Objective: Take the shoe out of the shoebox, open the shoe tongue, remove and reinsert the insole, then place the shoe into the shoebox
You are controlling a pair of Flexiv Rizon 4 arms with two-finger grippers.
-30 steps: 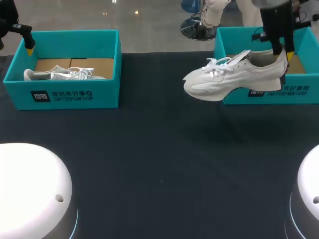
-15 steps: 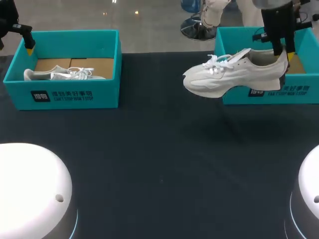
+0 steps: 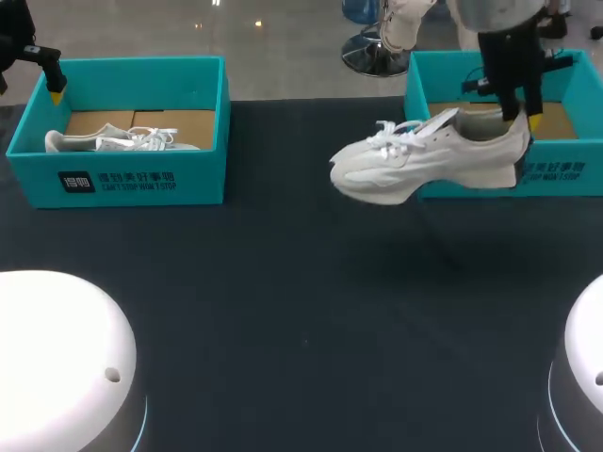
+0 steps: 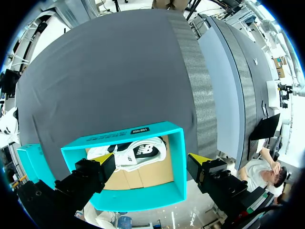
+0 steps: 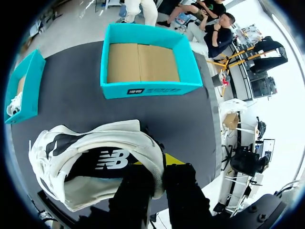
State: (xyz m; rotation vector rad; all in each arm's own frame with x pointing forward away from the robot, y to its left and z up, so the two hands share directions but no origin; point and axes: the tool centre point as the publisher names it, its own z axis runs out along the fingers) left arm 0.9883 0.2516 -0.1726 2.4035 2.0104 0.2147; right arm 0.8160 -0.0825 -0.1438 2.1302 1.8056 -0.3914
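Note:
A white sneaker (image 3: 415,160) hangs in the air in front of the right teal shoebox (image 3: 565,171), toe pointing left. My right gripper (image 3: 520,115) is shut on its heel collar. The right wrist view has the sneaker (image 5: 90,164) directly under my right gripper (image 5: 159,168), one finger inside the heel and one outside. Beyond it stands the right shoebox (image 5: 143,89), holding only cardboard. My left gripper (image 3: 55,87) hovers over the back left corner of the left shoebox (image 3: 132,184). In its wrist view the left gripper (image 4: 151,162) is open above that box (image 4: 138,200).
A second white sneaker (image 3: 118,141) sits upright inside the left shoebox, also seen below the left gripper (image 4: 128,153). The dark tabletop (image 3: 311,301) stretches between the boxes. Two white arm bases (image 3: 57,367) sit at the near corners.
My right arm has carried the sneaker a little to the left, away from the right shoebox. The left arm has stayed still.

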